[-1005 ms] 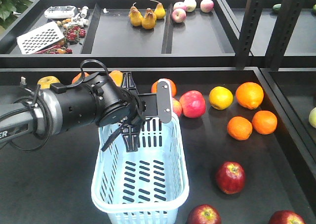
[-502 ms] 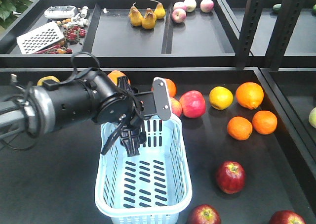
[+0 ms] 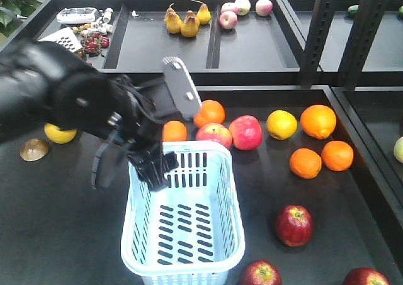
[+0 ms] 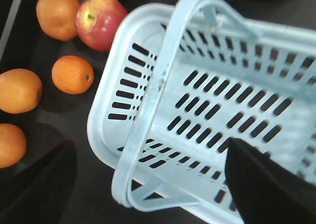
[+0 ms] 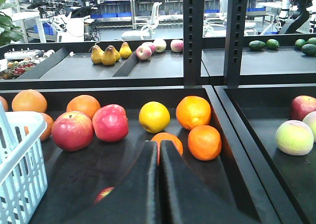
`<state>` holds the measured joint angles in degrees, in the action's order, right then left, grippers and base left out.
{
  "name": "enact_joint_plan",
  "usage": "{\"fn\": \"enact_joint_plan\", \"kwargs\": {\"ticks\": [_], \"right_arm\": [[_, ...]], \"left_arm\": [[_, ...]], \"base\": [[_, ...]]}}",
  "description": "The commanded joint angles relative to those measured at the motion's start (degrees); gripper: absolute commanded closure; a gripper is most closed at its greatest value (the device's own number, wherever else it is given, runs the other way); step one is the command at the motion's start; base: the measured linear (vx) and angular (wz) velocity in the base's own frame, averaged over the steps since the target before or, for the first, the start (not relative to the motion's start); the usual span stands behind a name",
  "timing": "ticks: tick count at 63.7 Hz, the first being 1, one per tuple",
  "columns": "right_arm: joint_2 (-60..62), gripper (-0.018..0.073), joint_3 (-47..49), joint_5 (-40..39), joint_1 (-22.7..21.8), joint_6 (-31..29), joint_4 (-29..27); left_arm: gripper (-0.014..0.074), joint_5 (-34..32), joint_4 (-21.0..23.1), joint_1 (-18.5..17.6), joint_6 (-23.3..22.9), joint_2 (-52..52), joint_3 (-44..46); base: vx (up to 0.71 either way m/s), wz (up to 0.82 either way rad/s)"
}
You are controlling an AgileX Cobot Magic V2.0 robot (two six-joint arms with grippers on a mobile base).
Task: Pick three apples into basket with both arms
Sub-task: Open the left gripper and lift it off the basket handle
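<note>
The pale blue basket [image 3: 182, 234] stands empty on the dark table, its handle reaching across the open top. My left gripper [image 3: 128, 175] is open above the basket's far left corner; in the left wrist view the basket [image 4: 207, 85] lies below the spread fingers [image 4: 261, 184]. Three dark-red apples lie to the basket's right: one [image 3: 293, 225] in the open, two at the front edge [image 3: 259, 273] [image 3: 364, 277]. My right gripper [image 5: 159, 152] is shut and empty, low over the table; one dark-red apple [image 5: 104, 194] peeks out beside it. The right arm is out of the front view.
Lighter apples [image 3: 214, 134] [image 3: 245, 132], oranges [image 3: 318, 121] [image 3: 305, 162] [image 3: 337, 155] and a yellow fruit [image 3: 281, 124] lie behind the basket. A raised rim and a black upright post [image 3: 321, 33] bound the table at the right. Pears [image 3: 186, 21] sit on the back shelf.
My left arm has swung up and to the left, away from the basket's far rim, and its fingers have spread wide. The basket shifted slightly, then stayed put.
</note>
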<state>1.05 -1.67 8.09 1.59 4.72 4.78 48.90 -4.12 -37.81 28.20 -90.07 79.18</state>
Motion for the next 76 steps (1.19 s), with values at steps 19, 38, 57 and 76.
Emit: {"fn": "enact_joint_plan", "kwargs": {"ticks": [19,38,57,76], "right_arm": [[0.4,0.0568,-0.7,-4.3,-0.3,-0.4,0.1],[0.4,0.0568,-0.7,-4.7,-0.3,-0.5,0.1],[0.4,0.0568,-0.7,-4.4,-0.3,-0.5,0.1],[0.4,0.0568,-0.5,-7.4,-0.3,0.9,-1.6]], "left_arm": [[0.0006,-0.8,4.9,14.9,-17.7,15.5,0.6],[0.0006,-6.5,4.8,24.4,-27.3,30.6,-17.5],[0.0006,-7.7,4.1,25.0,-33.0,46.5,-31.7],[0.0006,-8.0,2.7,25.0,-34.3,55.3,-35.1]], "base": [[0.0,0.0],[0.0,0.0],[0.0,0.0],[0.0,0.0]]}}
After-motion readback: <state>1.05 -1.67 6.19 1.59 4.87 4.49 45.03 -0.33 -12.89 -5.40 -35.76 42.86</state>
